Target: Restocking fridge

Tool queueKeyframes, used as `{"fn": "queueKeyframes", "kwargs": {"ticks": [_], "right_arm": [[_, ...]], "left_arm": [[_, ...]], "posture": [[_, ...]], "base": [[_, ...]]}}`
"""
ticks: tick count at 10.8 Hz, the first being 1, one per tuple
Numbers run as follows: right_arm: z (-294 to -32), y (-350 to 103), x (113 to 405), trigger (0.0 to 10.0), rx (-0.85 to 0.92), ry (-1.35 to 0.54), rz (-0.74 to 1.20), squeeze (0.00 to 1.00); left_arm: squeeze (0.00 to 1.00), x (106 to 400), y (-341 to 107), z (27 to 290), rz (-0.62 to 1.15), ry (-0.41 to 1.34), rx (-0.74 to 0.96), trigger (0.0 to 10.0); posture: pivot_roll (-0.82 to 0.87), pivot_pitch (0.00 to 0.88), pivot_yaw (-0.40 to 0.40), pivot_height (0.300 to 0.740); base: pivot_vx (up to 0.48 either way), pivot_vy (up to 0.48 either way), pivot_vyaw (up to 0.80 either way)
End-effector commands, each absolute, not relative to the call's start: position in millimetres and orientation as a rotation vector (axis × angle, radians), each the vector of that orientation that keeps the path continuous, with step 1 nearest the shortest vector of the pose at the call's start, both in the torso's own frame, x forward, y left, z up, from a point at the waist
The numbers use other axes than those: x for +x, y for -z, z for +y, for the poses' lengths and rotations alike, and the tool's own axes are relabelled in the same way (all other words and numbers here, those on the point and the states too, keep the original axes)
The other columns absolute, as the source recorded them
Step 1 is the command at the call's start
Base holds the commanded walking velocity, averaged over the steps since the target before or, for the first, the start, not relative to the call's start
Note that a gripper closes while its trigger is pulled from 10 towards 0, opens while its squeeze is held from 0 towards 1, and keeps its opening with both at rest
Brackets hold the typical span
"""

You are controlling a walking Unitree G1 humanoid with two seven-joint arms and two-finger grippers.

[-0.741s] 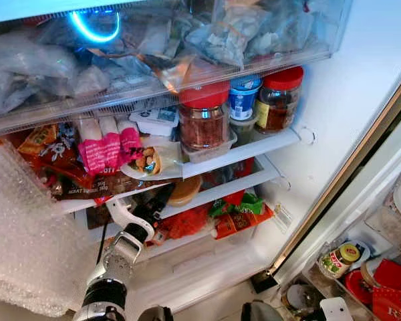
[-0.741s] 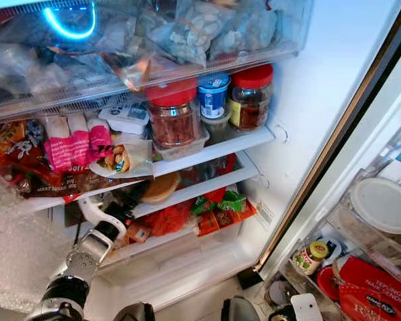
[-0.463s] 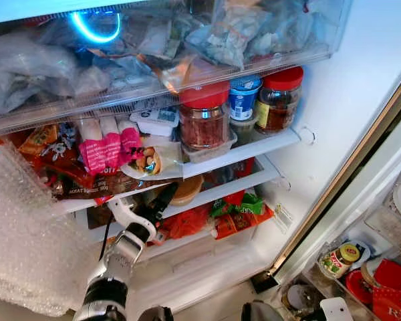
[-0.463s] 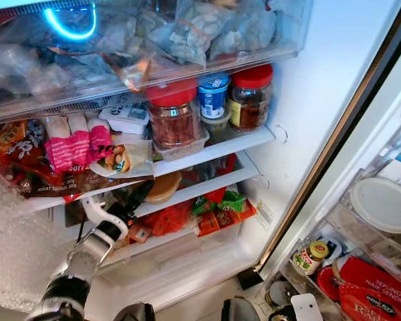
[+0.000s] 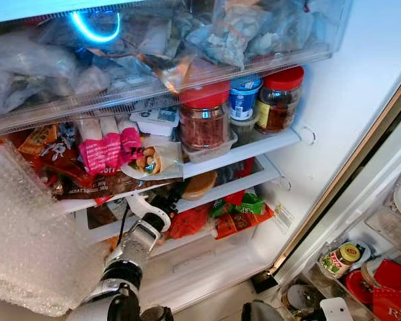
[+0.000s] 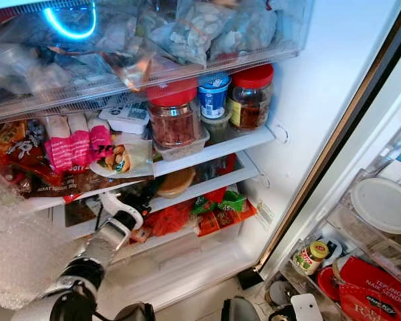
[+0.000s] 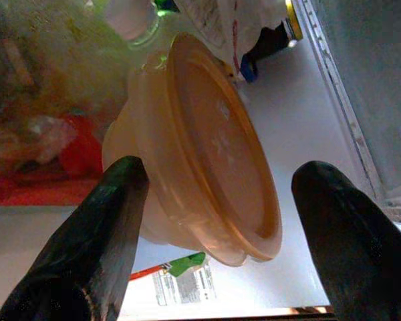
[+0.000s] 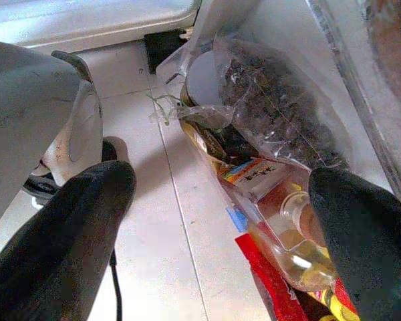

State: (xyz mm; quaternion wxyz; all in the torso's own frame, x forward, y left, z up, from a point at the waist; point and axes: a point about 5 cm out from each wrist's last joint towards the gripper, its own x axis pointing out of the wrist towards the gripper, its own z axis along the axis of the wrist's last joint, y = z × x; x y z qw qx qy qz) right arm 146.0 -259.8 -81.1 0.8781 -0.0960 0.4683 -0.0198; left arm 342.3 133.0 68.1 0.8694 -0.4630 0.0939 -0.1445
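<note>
Tub (image 7: 207, 154) with tan lid on fridge shelf (image 5: 254, 175), between spread fingers of left end effector (image 7: 220, 221).

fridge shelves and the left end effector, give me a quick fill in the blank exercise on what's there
1. The left end effector has its fingers ____ on either side of the round orange-lidded plastic tub.
2. The two big clear glass jars on the upper white shelf have ____ lids.
3. Between those jars stands a small cup coloured ____.

Missing words: open; red; blue
</note>
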Motion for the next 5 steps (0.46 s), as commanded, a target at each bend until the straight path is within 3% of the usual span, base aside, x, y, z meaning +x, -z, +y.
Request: {"fn": "queueKeyframes", "kwargs": {"ticks": [1, 5], "right_arm": [[-261.6, 79.6, 147.7, 10.0, -0.208, 0.044, 0.964, 0.00], [-260.3, 80.2, 146.9, 10.0, -0.213, 0.029, 0.968, 0.00]], "left_arm": [[0.00, 344.2, -71.5, 130.5, 0.185, 0.325, -0.954, 10.0], [0.00, 325.0, -65.1, 153.3, 0.135, 0.320, -0.901, 10.0]], "posture": [[-0.06, 0.050, 0.000, 0.651], [-0.03, 0.035, 0.005, 0.651]], "base": [[0.000, 0.000, 0.00], [0.000, 0.000, 0.00]]}}
